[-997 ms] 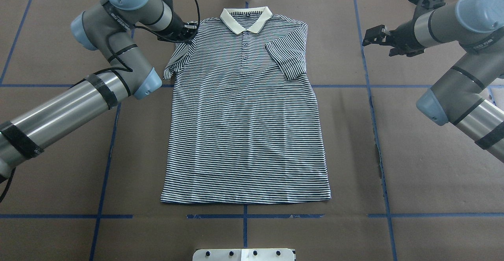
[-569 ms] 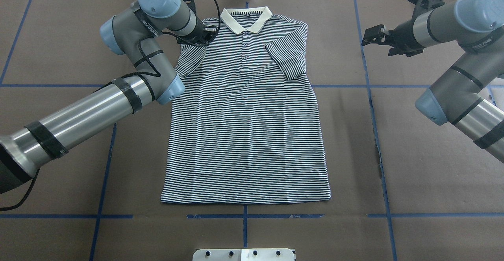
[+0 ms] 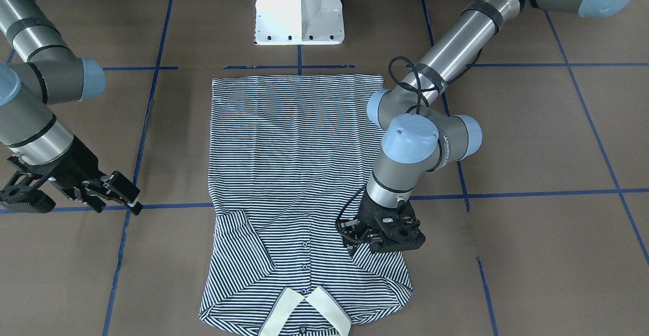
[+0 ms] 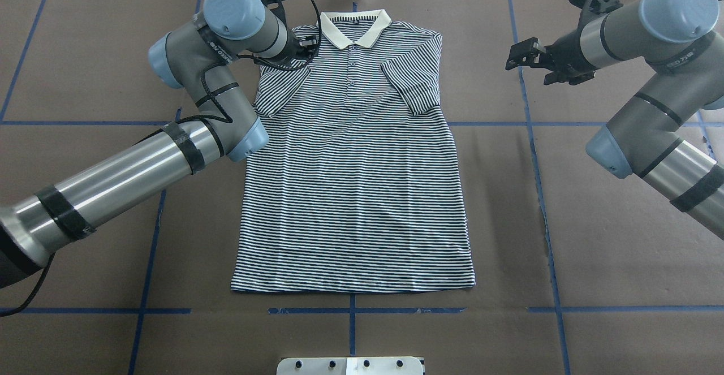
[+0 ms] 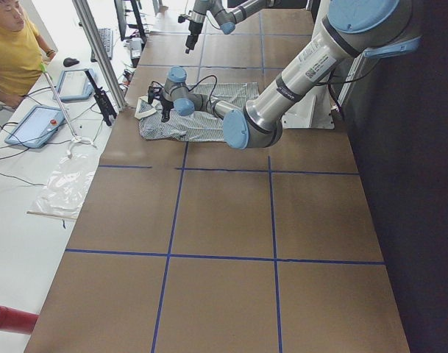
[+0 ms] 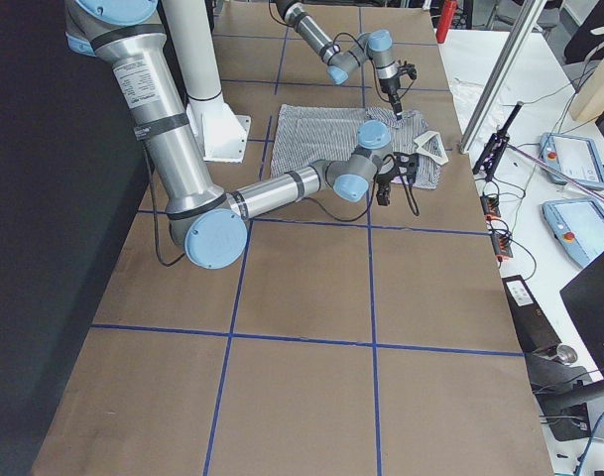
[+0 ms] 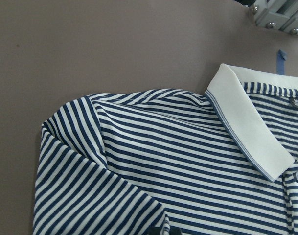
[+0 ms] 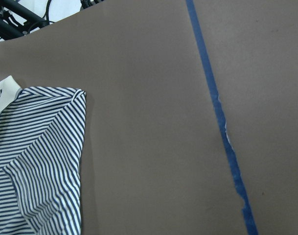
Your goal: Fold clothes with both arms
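While the polo shirt [image 4: 350, 182] lies flat, left jaws over its folded sleeve [image 4: 272, 93], their gap hidden, right jaws wide

**Work surface and surroundings.** The brown-covered table [image 4: 594, 239] is divided into rectangles by blue tape lines [image 4: 535, 154]. One strip shows a ragged edge in the right wrist view. A white pedestal base [image 3: 299, 9] with a bolted flange stands at the table's robot-side edge, in line with the centre tape line. A white bench [image 5: 18, 220] runs beside the opposite long edge. It carries a teach pendant with a red button [image 5: 36, 125], a second tablet-like unit [image 5: 80, 83], a clear plastic bag [image 5: 65, 184], a black clamp stand [image 5: 102, 95] and loose cables. An aluminium post [image 5: 98, 44] rises at the bench edge. A person in a yellow shirt [image 5: 14, 55] is at the bench's far end, and a red cylinder [image 5: 9, 320] lies at its near end.
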Tool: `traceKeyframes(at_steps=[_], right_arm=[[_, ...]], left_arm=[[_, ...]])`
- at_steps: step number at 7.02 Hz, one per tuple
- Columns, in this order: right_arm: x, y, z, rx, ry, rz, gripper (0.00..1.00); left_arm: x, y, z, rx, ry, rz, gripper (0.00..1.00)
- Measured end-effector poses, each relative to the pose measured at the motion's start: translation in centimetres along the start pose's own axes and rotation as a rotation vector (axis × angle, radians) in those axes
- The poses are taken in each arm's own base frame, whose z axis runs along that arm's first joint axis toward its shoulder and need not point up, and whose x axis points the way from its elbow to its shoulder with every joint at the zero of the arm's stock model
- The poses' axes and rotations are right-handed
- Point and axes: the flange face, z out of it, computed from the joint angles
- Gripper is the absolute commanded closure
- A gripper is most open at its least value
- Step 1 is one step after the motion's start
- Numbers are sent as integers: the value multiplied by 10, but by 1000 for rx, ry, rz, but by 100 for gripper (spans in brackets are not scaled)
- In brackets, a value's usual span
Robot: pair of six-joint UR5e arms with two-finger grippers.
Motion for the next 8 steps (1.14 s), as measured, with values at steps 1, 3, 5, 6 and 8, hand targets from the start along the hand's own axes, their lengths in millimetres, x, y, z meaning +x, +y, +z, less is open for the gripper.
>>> traceKeyframes(at_steps=[1, 3, 5, 6, 8], right_arm=[[-14, 43, 10, -4, -7, 11, 0], [-42, 183, 33, 20, 9, 68, 11], [-79, 309, 20, 5, 112, 184, 25], [-92, 352, 8, 4, 192, 193, 28], [-95, 397, 1, 27, 270, 253, 30]], left_arm=[[0, 22, -20, -13, 51, -8, 42], [-19, 61, -57, -58, 129, -5, 42], [-37, 74, -67, -75, 139, -4, 39], [-44, 76, -66, -78, 135, -5, 39], [-50, 78, -64, -80, 132, -6, 38]])
